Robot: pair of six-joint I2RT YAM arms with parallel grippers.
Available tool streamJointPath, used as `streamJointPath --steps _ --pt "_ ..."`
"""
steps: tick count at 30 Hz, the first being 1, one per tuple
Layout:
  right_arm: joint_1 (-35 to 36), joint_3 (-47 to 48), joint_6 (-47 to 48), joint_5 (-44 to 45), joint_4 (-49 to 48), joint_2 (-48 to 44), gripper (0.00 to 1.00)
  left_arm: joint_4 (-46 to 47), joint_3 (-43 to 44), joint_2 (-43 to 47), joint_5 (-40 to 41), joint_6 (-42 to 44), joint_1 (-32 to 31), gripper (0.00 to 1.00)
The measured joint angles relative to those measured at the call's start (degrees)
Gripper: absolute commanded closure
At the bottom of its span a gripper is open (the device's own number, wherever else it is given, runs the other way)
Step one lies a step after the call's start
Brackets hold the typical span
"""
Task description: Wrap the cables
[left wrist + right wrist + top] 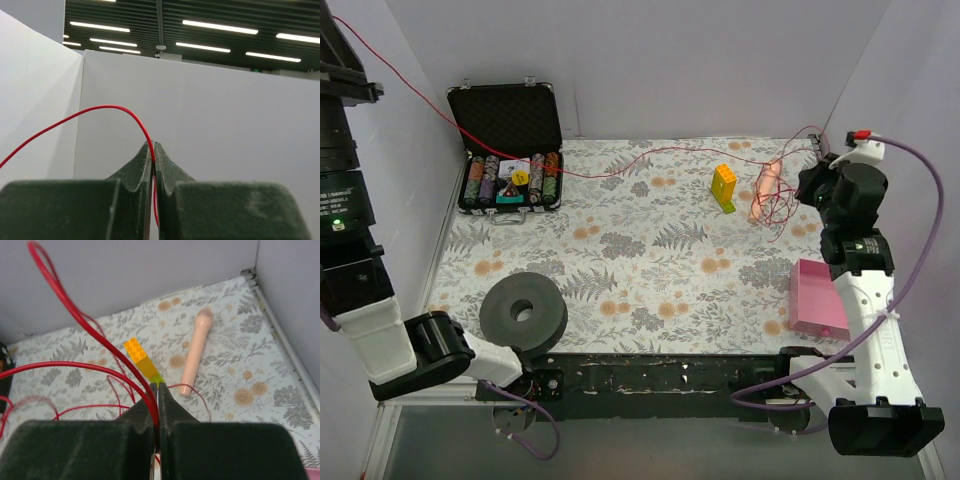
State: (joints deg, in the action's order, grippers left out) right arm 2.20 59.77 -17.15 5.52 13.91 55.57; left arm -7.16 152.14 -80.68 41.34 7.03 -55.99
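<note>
Left gripper (152,167) and right gripper (157,410) both clamp the thin dark-red wire cable (107,106), apparently tensioning it left-to-right for wrapping.

Bright red cable (107,106) arcing over a plain white wall. My left gripper (152,148) is black. The table cover (650,270) is white with grey ferns and orange blossoms. Yellow brick (724,185), green at its base. Peach-pink rod (764,190). Pink box (817,298). Black case (505,110), multicoloured striped chips (510,180). Dark grey ring (552,322).
</note>
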Motion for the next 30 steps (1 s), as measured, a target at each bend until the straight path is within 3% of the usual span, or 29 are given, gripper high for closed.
streamJointPath --steps 4,7,10,13,17,19,25,30 --pt "-1.36 9.99 0.61 4.26 6.14 -0.57 0.99 0.79 -3.87 0.46 0.83 2.97 -0.02 1.00" --pt "-2.51 13.66 1.77 6.67 7.80 -1.77 0.99 7.41 -4.66 -1.62 1.77 9.64 -0.02 1.00" --pt "-7.19 13.92 2.95 7.23 9.73 -2.93 0.99 19.41 -7.45 -2.69 1.44 20.68 -0.07 1.00" --pt "-13.64 12.00 3.37 5.62 10.38 -2.23 0.99 34.40 -16.76 0.90 -1.01 34.86 -0.09 1.00" --pt "-20.92 7.78 2.75 1.09 11.98 1.79 0.99 45.86 -29.77 9.97 -4.66 49.62 -0.07 1.00" --pt "-23.26 6.78 2.67 0.24 13.68 4.46 0.99 47.78 -31.04 13.18 -5.55 53.09 -0.07 1.00" --pt "-25.44 8.24 2.69 0.07 17.18 5.81 0.99 48.46 -30.23 22.25 -4.81 53.92 -0.07 1.00" --pt "-25.40 10.69 2.58 1.88 19.69 0.44 0.99 37.05 -28.44 25.33 -1.01 41.83 -0.76 1.00"
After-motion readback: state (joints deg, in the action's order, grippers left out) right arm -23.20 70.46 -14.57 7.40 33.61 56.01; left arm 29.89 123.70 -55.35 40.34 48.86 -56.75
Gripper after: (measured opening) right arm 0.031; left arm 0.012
